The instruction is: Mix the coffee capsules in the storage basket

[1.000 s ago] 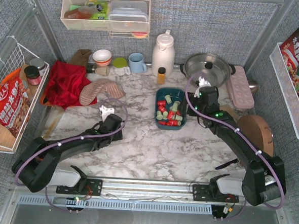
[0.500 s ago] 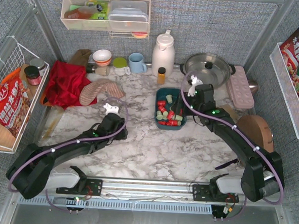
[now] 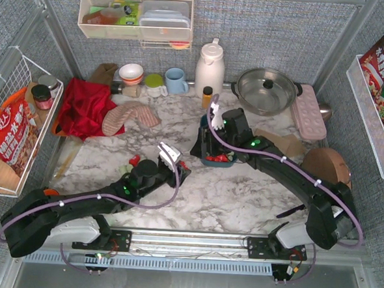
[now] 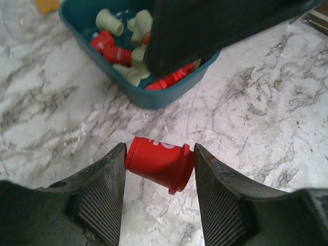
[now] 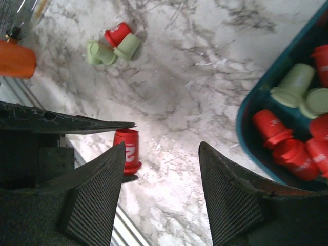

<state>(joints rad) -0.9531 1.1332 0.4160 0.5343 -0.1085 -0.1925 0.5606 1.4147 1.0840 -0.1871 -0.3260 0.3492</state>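
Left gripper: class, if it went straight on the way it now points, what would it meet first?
Probably the right gripper's fingers, just beyond the red capsule between its jaws; depth is unclear.

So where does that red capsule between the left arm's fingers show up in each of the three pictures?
Top view: the red capsule is just left of centre, at the left arm's tip.
Left wrist view: lower centre, inside the left tool.
Right wrist view: lower left.
Shared landmark: the teal basket of capsules nearby.
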